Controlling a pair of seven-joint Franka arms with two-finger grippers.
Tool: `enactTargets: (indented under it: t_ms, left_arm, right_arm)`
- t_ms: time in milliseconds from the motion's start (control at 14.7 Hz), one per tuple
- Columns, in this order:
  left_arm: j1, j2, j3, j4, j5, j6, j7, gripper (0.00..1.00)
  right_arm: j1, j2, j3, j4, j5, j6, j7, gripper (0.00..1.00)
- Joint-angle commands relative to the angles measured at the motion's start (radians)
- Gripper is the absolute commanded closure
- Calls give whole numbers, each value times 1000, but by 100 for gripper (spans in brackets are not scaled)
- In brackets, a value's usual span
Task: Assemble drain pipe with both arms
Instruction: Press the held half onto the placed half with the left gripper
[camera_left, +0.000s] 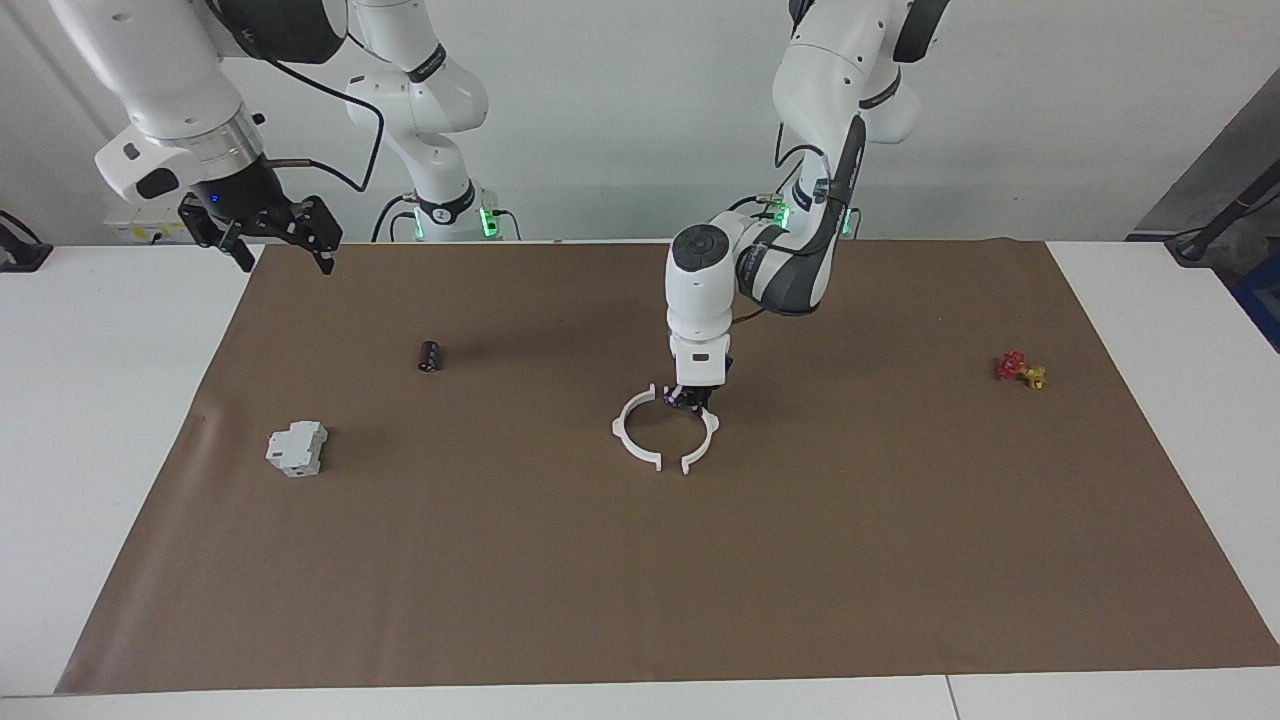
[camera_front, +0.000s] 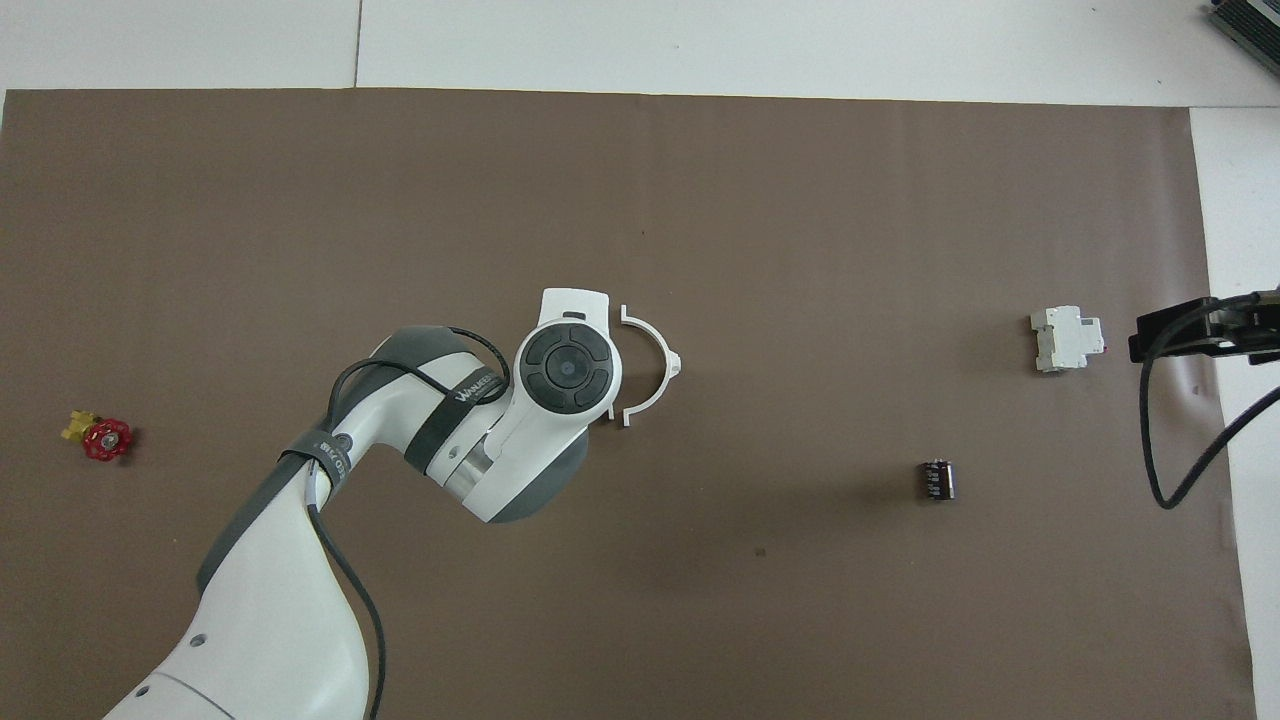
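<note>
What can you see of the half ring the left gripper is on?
The gripped half ring is a thin white arc, plastic by its look, with small end tabs, lying flat on the brown mat mid-table. The left gripper is shut on its end nearer the robots. It faces the other half ring; a small gap remains between their tabs.
</note>
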Motion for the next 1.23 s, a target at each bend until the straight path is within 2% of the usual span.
enactTargets:
  t_ms: [0,1160]
  left_arm:
    - [-20,-7,14,2,24,2,-25,100]
    - [-40,-10,15,-36,26,57,-27,100]
  right_arm:
    - [-3,-7,2,1,-9,-10,-23,0]
    - [-3,-7,2,1,-9,-10,-23,0]
